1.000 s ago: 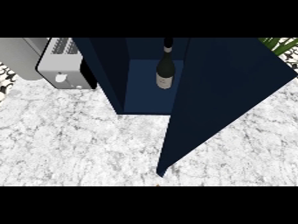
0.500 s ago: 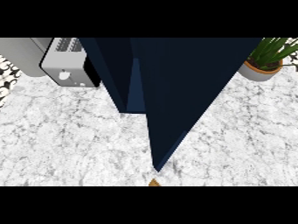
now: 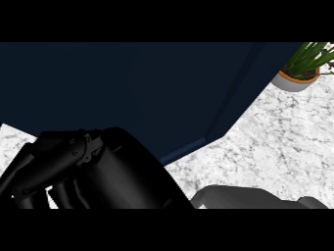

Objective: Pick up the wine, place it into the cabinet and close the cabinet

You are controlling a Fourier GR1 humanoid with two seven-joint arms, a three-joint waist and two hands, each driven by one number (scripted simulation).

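The dark blue cabinet [image 3: 126,93] fills most of the head view, its door swung across the front so that nothing of the inside shows. The wine is hidden. My right hand [image 3: 90,171], black, lies low at the left against the door's lower part, its fingers [image 3: 39,188] fairly straight and holding nothing. Its grey forearm [image 3: 249,198] enters from the lower edge at centre right. Part of my left hand shows at the left edge.
A potted plant [image 3: 299,73] in a pale pot stands at the back right on the white marble counter [image 3: 292,142]. Bare counter lies to the right of the cabinet.
The cabinet door swung from wide open through edge-on to across the front, hiding the wine bottle. My right hand and forearm came into view. The toaster has left the view.
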